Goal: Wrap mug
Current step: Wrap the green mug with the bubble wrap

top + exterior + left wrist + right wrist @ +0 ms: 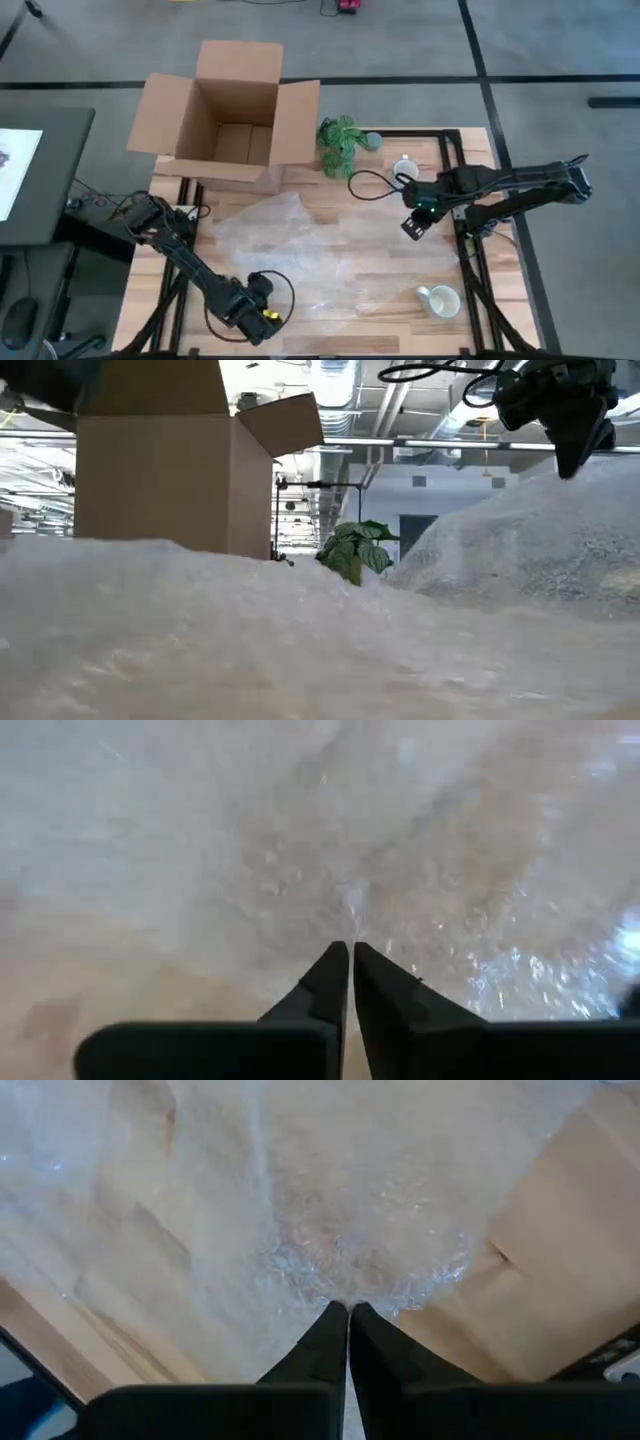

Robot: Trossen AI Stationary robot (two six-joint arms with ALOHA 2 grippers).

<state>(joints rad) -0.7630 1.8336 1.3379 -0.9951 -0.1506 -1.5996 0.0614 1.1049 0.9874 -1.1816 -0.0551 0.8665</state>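
A clear sheet of bubble wrap (320, 250) lies spread over the middle of the wooden table (470, 335). One white mug (441, 300) stands near the front right, off the wrap. A second white mug (405, 168) stands at the far right. My right gripper (413, 226) is at the wrap's right edge, shut on it and raised, so the sheet rises toward the gripper (575, 435) like a tent. My left gripper (265, 308) is low at the wrap's near left part, shut on it. My left gripper pinches the bubble wrap (352, 925) at its near left part between its two shut fingers. How many layers it has, I cannot tell. The sheet around the hold lies low over the table. My right gripper pinches a bunched bit of the wrap's right edge (345, 1285) between its two shut fingers, coming from above. The edge is lifted clear of the table, and the sheet slopes down from the hold (560, 510) to the part that lies flat.
An open cardboard box (235, 125) stands at the far left. A small green plant (343, 140) stands beside it at the far edge. A black cable (370, 185) loops over the table near the far mug. Bare wood shows along the right edge.
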